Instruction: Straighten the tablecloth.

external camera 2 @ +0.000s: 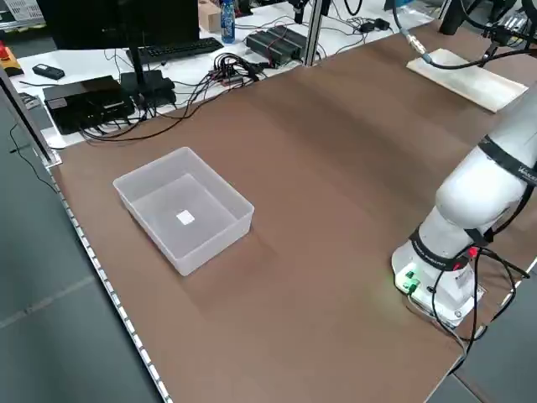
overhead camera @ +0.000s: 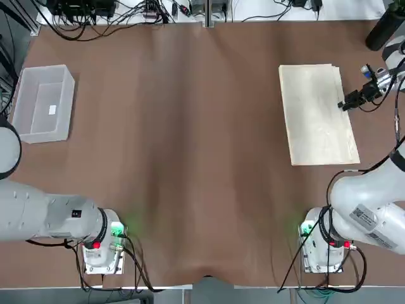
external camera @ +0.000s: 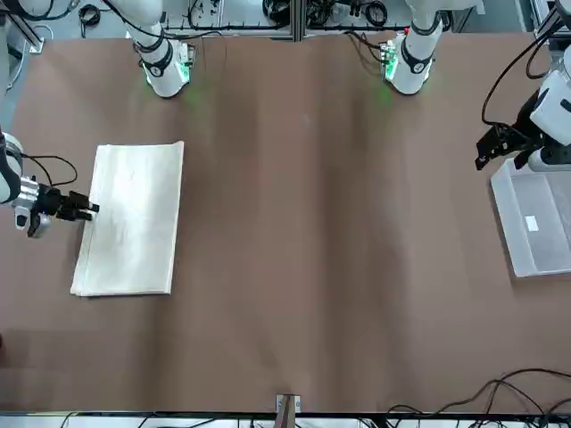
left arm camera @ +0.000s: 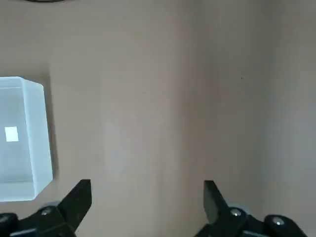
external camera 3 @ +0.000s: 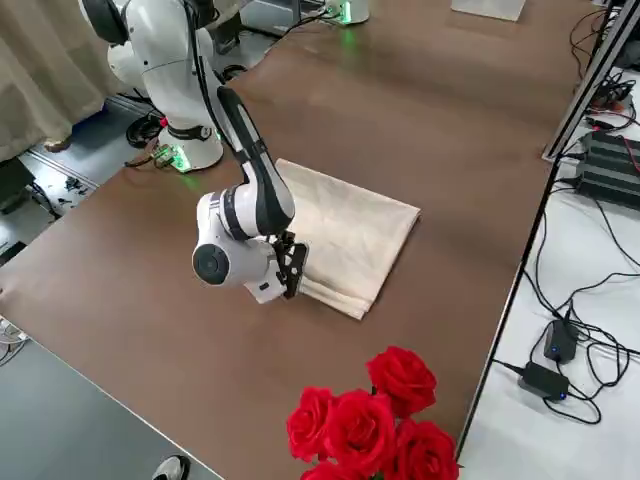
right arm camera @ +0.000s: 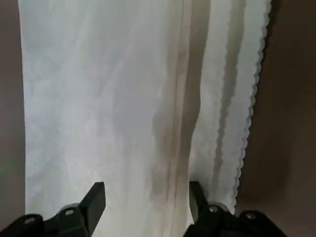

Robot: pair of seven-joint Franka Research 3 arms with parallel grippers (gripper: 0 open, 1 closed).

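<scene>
Folded cloth on my right, plastic bin on my left, both arms out over the table.

I see the clear plastic bin (overhead camera: 43, 103) at the far left of the brown table cover (overhead camera: 190, 158), holding only a small white square (external camera 2: 185, 218) on its floor. My left gripper (external camera: 501, 143) hangs just beside the bin, its fingers spread wide with nothing between them. The cream tablecloth (overhead camera: 318, 113) lies folded into a long rectangle on the right side of the table, flat, with a scalloped edge (right arm camera: 251, 98) showing in the right wrist view. My right gripper (overhead camera: 349, 100) sits over the cloth's outer long edge, fingers apart, holding nothing that I can see. Red roses (external camera 3: 372, 415) stand near the table's right edge, and cables (overhead camera: 107, 16) trail along the far side.
</scene>
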